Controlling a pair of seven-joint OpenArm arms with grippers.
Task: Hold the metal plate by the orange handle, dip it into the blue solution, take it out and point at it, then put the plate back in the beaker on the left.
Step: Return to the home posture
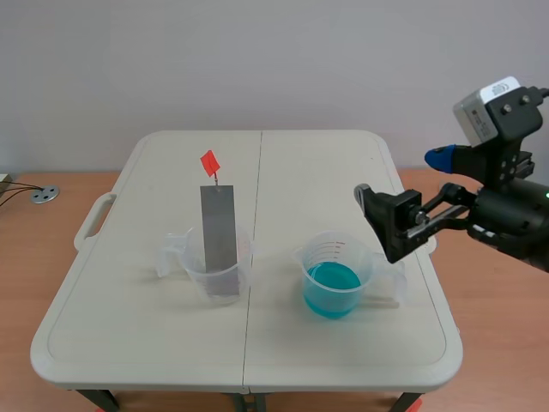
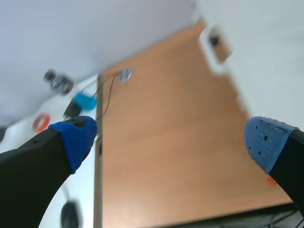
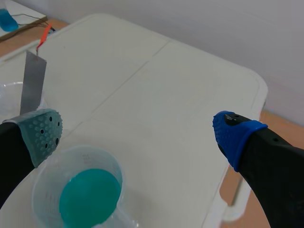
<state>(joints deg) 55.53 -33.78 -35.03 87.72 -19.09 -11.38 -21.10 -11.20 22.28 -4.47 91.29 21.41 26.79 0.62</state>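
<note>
Pale worktop (image 1: 326, 172) carries the metal plate (image 1: 220, 245) upright in the left beaker (image 1: 197, 279), orange handle (image 1: 210, 161) topmost, well left of the spread right tool (image 1: 401, 177) beside the blue solution (image 1: 333, 287).

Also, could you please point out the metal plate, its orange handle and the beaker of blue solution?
metal plate (image 1: 219, 240), scene view, middle of the grey strip.
orange handle (image 1: 209, 161), scene view, centre of the flag.
beaker of blue solution (image 1: 336, 250), scene view, clear wall above the liquid.

A cream table (image 1: 120, 335) stands on a wood-toned desk (image 1: 34, 257) before a pale wall (image 1: 257, 60); a small round metal fitting (image 1: 45, 195) lies on the desk beside it.
</note>
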